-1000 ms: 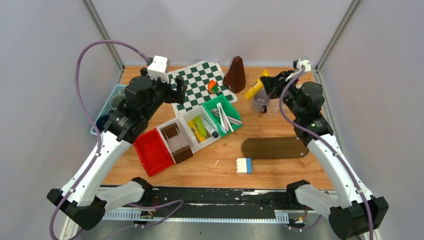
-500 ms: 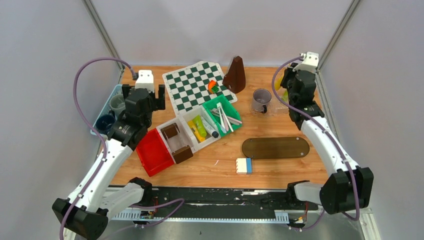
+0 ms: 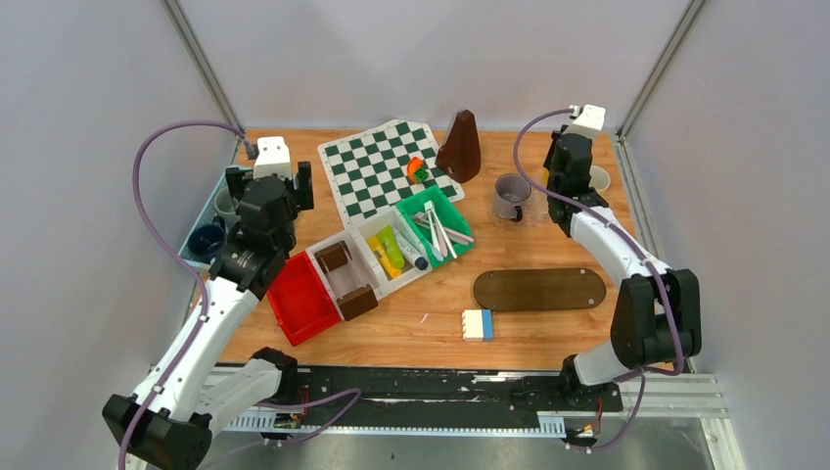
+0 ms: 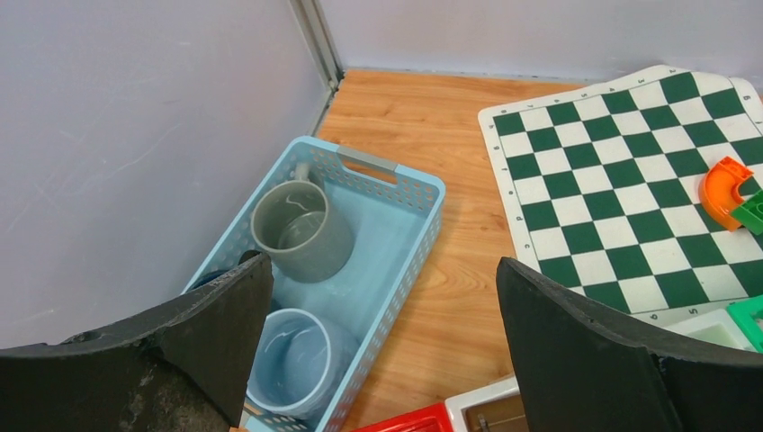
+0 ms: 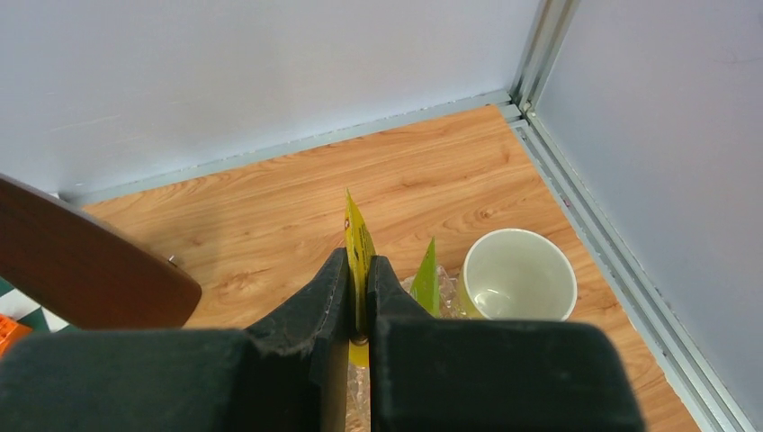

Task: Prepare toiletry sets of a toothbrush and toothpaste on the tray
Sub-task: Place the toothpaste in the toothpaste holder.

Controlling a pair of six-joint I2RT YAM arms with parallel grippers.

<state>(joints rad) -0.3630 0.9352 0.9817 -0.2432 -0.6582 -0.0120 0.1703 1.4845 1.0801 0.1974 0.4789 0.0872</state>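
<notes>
as the right gripper (image 5: 358, 297) pinches the yellow tube (image 5: 357, 236) by its flat crimped end, it stands just beside the pale yellow mug (image 5: 517, 279) | tube looks light, soft, likely slippery; hold seam squarely | left gripper (image 4: 382, 270) spread wide above blue basket (image 4: 396, 184)

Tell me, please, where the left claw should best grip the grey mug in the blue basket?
Probably its rim, from straight above: the grey mug stands upright and empty, so the left claw can put one finger inside. The basket walls block the sides; the rim's side toward the chessboard faces bare basket floor.
</notes>
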